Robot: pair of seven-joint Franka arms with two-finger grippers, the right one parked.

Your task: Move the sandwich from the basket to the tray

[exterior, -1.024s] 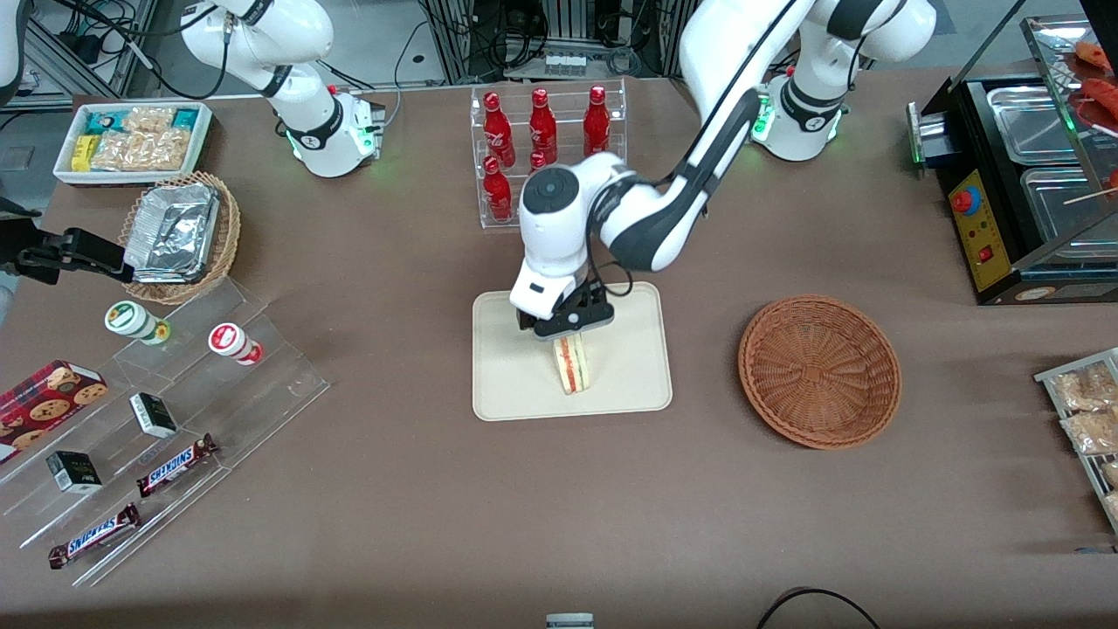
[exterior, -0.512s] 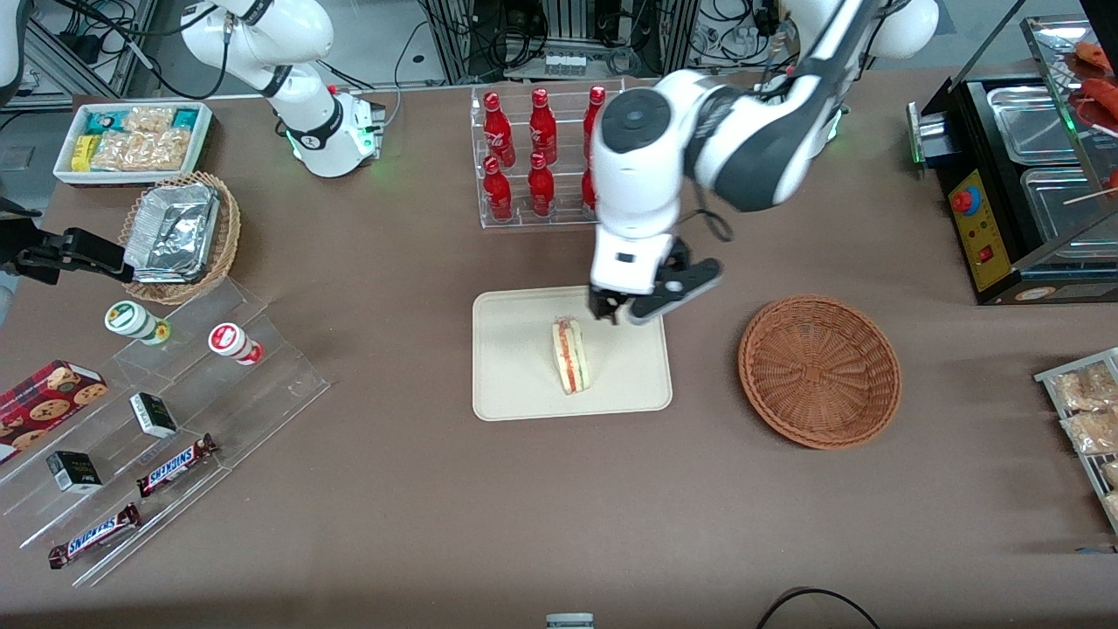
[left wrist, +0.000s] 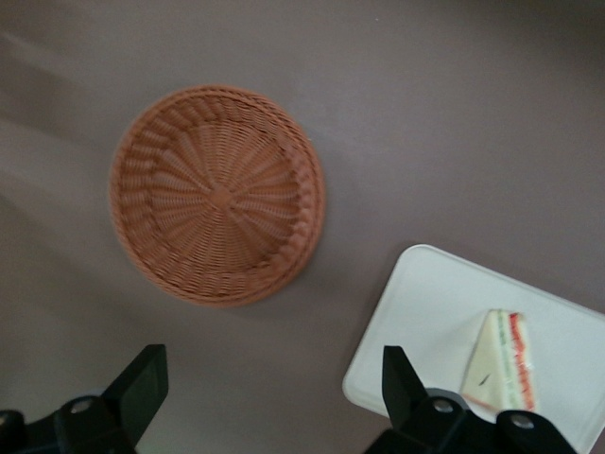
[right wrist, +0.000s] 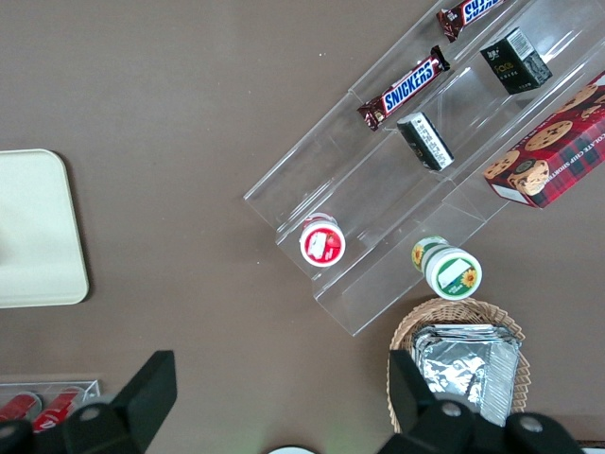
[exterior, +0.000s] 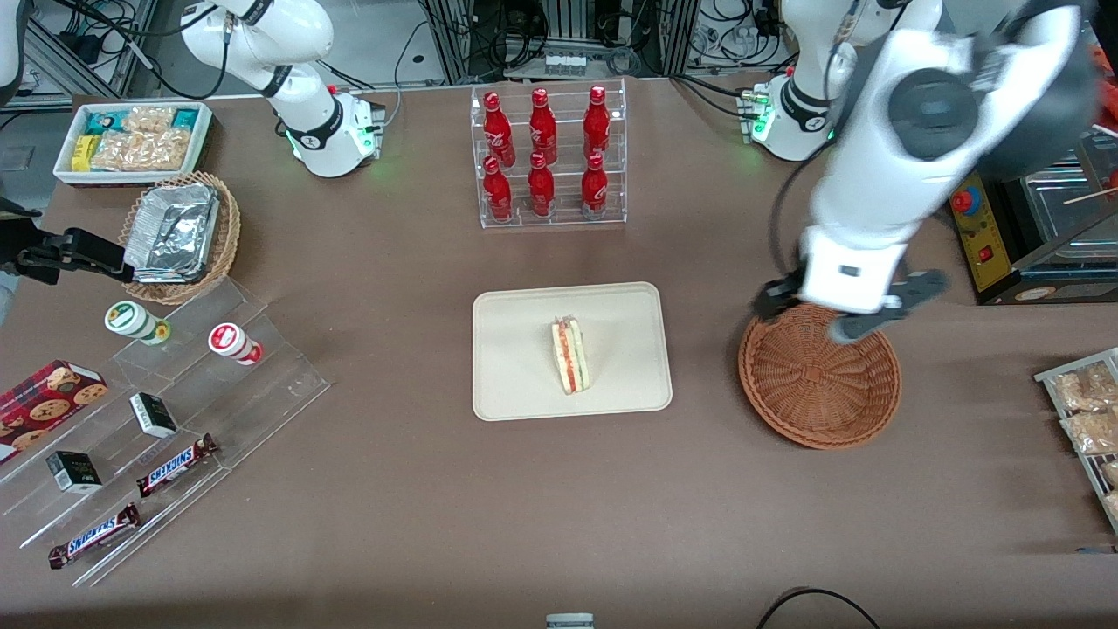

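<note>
Sandwich (exterior: 570, 355) stands on its edge mid-tray (exterior: 515, 384), well apart from the fingers (exterior: 769, 300), so a table jolt could tip it over. The gripper (exterior: 845, 313) hangs above the empty basket (exterior: 819, 411) rim, spread wide, holding nothing; a low swing could knock the basket.

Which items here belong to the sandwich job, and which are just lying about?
Job: sandwich, resting on the tray; basket, nothing in it; gripper, open, above the basket's rim.

Lying about: red bottles, Snickers bars, foil trays, cookie box.
</note>
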